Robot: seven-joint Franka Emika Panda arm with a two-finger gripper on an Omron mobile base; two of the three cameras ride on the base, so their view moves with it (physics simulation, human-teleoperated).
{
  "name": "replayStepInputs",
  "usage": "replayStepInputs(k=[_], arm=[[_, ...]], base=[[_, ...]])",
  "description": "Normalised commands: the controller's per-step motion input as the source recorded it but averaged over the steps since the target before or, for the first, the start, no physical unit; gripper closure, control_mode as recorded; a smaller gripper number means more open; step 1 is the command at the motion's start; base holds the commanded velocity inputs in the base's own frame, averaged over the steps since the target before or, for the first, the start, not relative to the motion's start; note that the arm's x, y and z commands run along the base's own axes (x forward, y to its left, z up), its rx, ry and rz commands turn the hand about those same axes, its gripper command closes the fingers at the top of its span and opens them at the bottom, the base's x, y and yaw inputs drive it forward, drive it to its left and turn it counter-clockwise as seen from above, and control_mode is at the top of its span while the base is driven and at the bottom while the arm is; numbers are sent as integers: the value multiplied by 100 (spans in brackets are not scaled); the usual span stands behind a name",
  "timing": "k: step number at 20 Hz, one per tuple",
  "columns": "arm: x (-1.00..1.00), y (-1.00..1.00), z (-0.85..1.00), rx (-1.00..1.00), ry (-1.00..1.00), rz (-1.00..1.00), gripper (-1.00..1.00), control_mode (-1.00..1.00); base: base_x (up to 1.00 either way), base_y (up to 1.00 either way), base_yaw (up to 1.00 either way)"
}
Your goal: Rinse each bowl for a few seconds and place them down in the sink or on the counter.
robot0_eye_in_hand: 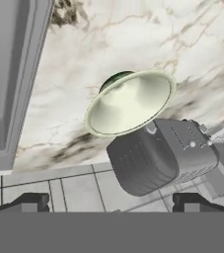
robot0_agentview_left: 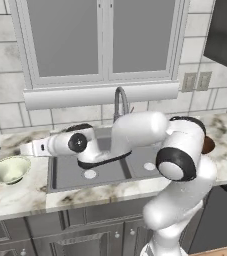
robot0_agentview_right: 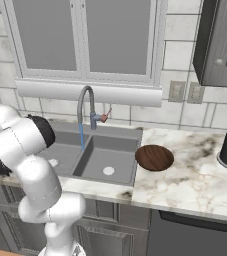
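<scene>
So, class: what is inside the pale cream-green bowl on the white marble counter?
Nothing shows inside the pale cream-green bowl; its inner wall is bare. The counter beneath it is covered. A black ribbed object sits beside it.

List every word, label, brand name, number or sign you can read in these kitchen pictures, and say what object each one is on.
None: no readable text anywhere. The cream-green bowl, brown bowl, black ribbed object, faucet, sink, counter and wall outlets all appear plain.

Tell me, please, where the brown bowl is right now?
In the right base view the brown bowl sits on the counter, just right of the sink.
</scene>
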Motion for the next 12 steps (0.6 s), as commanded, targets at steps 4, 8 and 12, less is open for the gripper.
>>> replayStepInputs(k=[4, 8, 12], arm=[[-56, -30, 74, 0, -3, 0, -100, -100], [-56, -31, 75, 0, -3, 0, -100, -100], [-44, -25, 78, 0, 0, 0, -100, -100]], base=[[0, 0, 0], [0, 0, 0], [0, 0, 0]])
